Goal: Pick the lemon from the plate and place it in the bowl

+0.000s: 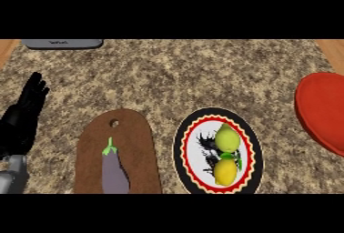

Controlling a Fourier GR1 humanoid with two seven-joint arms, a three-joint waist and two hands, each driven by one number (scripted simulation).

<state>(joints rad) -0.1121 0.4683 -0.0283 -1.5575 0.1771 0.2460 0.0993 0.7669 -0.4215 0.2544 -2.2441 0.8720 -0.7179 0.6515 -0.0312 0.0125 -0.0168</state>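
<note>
Two lemons (227, 154) on one plate (183, 150)

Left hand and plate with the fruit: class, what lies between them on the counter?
In the head view, a brown cutting board carrying an eggplant lies between the left hand and the plate.

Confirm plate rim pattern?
The plate has a black outer rim, then a red scalloped band edged in yellow around a white centre. Head view shows it best.
</note>
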